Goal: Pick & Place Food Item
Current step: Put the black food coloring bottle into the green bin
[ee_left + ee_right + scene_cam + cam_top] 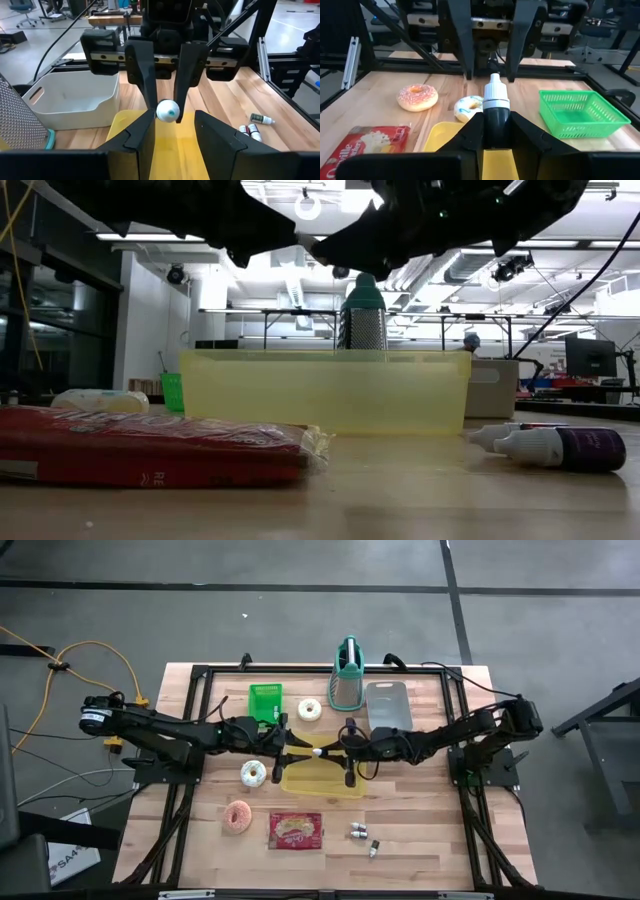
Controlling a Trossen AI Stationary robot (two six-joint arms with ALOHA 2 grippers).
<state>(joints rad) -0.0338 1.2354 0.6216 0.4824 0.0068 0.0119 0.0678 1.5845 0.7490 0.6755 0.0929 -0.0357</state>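
Gripping a small white-capped dropper bottle (493,107), the right gripper (330,752) is reaching level over the yellow tray (322,783) at the table's middle. Facing it, the left gripper (296,744) is holding its fingers parted around the bottle's cap, not touching.

Both grippers, the left gripper (290,743) and the right gripper (335,751), meet above the yellow bin (322,780), blocking it; bare table (430,830) lies open beyond the small bottles (365,838).
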